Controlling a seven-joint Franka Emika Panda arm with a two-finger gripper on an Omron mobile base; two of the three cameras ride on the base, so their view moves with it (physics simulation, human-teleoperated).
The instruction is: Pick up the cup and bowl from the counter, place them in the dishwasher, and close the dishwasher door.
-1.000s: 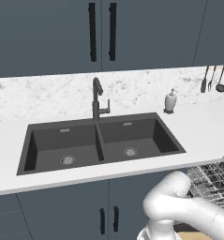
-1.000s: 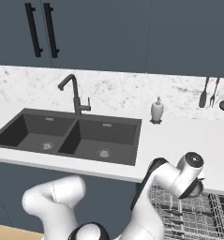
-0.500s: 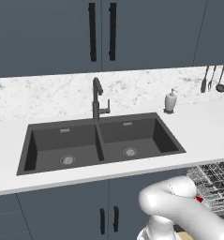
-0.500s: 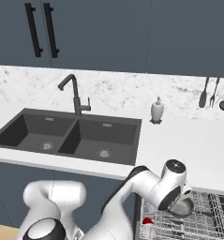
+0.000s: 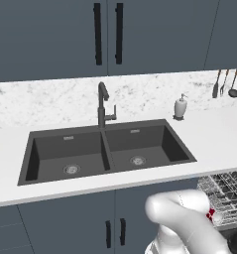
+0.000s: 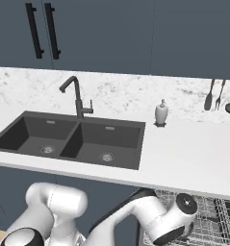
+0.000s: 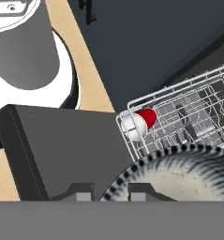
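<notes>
The cup (image 7: 139, 123) lies on its side in the near corner of the dishwasher's wire rack (image 7: 188, 110), pale inside facing my camera — in the left base view it shows as a red speck (image 5: 212, 215) at the rack's edge beside my arm. A bowl (image 7: 188, 176) with a striped black-and-white rim sits right at my fingers (image 7: 80, 193), but I cannot tell whether they grip it. The open door (image 7: 71, 150) lies flat below.
</notes>
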